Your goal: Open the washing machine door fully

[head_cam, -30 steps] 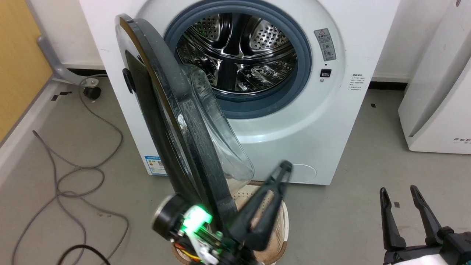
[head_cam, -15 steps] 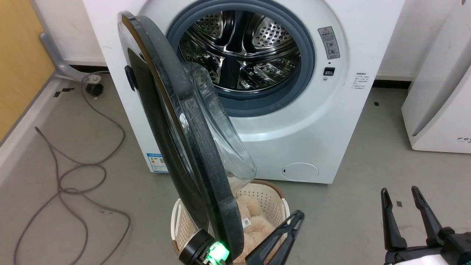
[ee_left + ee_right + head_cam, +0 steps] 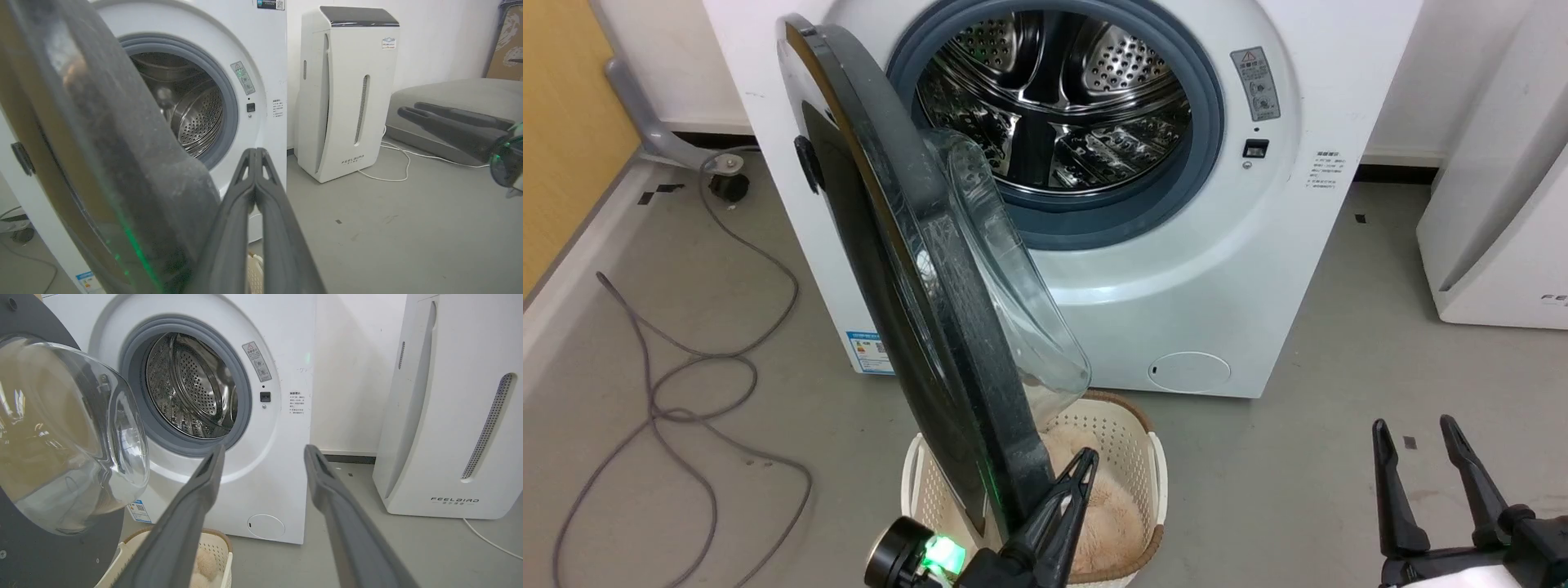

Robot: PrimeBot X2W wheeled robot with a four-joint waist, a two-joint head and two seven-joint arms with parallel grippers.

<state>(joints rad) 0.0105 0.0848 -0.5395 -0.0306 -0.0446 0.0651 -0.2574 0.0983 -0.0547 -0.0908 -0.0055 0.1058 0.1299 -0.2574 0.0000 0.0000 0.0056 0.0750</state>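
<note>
Washing machine door (image 3: 890,278) stands approx. half open at centre-left of head view, w/ left claw (image 3: 1085,465), fingers pressed together & empty, at inner side of its lower rim, prob. as 1 blunt pusher to swing it wider; right claw (image 3: 1413,429) idles spread at lower right.

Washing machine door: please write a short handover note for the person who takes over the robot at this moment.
Left gripper: shut, empty, tips close beside the door's lower edge; contact unclear.
Right gripper: open, empty, low on the right, apart from the washing machine.
Door: unlatched, swung out from the front, its lower edge above a laundry basket. Drum exposed.
Done: door is partly open.
Left: probably push it further outward until fully open.
</note>
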